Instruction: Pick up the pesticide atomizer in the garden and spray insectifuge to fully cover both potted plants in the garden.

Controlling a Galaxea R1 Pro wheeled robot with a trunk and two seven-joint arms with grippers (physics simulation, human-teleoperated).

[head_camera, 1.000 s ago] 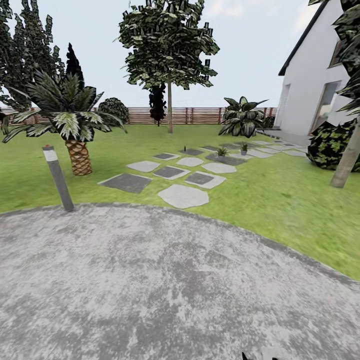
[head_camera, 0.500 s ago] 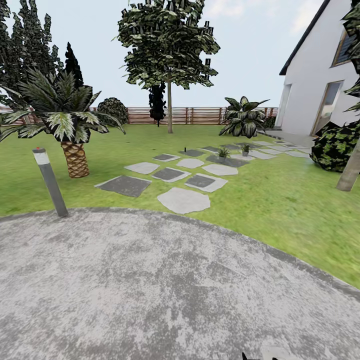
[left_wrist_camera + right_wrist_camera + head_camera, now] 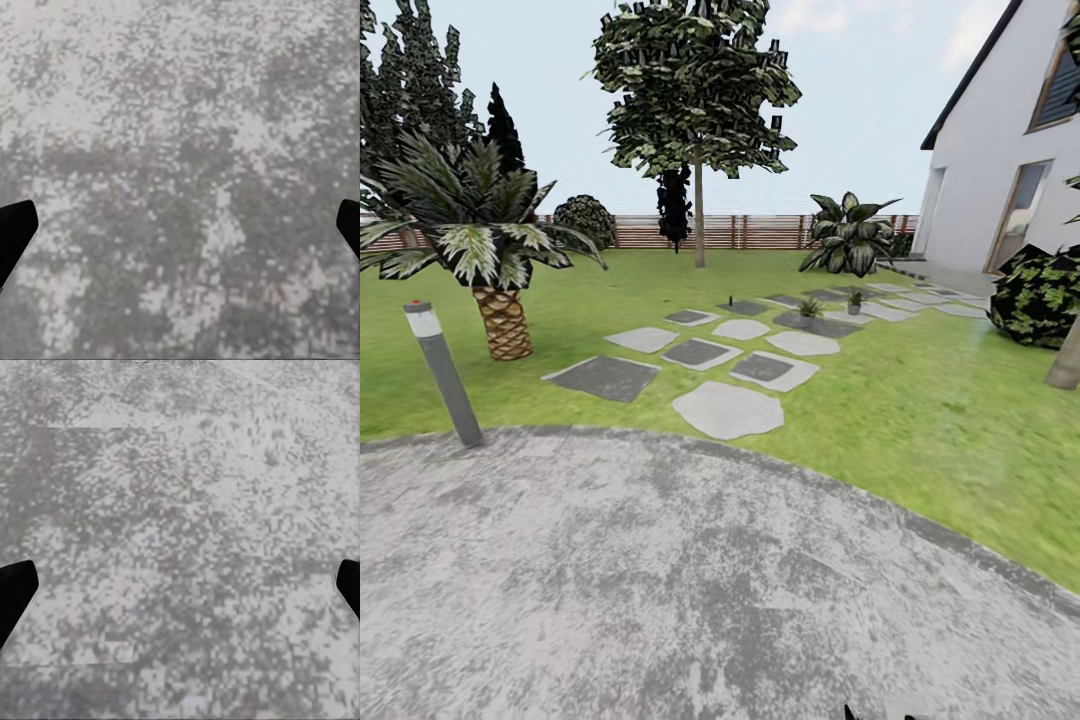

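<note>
1. Left gripper (image 3: 180,229): fingers spread wide apart, nothing between them, hanging over mottled grey paving (image 3: 180,150).
2. Right gripper (image 3: 180,589): also spread wide, empty, over the same paving (image 3: 180,510).
3. Head view: paving (image 3: 660,580) ends at a curved edge meeting the lawn (image 3: 920,420); grey bollard (image 3: 443,373) stands at the paving's left edge.
4. Stepping stones (image 3: 727,409) run across the lawn away from the paving.
5. Two potted plants (image 3: 809,309) (image 3: 854,300) sit on far stones, near each other.
6. Pesticide atomizer (image 3: 726,298): tiny dark upright speck by the far stones, left of the plants; details too small to tell.
7. Palm (image 3: 480,230) at the lawn's left, fence (image 3: 760,231) at its back edge, house (image 3: 1010,170) right.
</note>
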